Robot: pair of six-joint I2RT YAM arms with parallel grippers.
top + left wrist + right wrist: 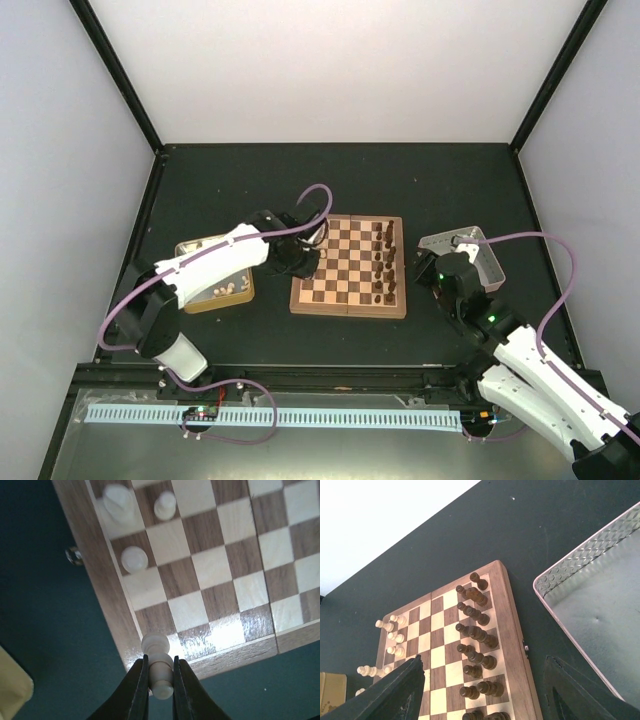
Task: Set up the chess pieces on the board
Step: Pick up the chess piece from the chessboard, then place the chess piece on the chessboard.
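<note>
Left wrist view: the left gripper (pixel 160 672) has its jaws pressed shut on one pale piece (pixel 156 643), pinched across its middle. The piece sits over the reddish border of the board (pixel 200 575), at a corner on the left side. We cannot tell whether it touches the wood.

Step in hand, by our judgement: placing a pale man on its home square. The next move calls for a short advance over a square near the middle of the left edge, the piece brought upright, a gentle lowering, then release. It must stay clear of the three pale pieces (pixel 135 559) standing farther along that edge.

Top view: the left arm (pixel 215 255) reaches right and far from its base, forearm over the tin (pixel 205 303), wrist at the board's left edge. More pale men lie in the tin, so we judge that side well short of done. The right arm (pixel 530 360) is folded, its wrist between board and tray (pixel 488 255).

Right wrist view: the right gripper (pixel 482 657) holds nothing, fingers wide apart. Dark pieces (pixel 475 640) stand in two files along the right edge.
</note>
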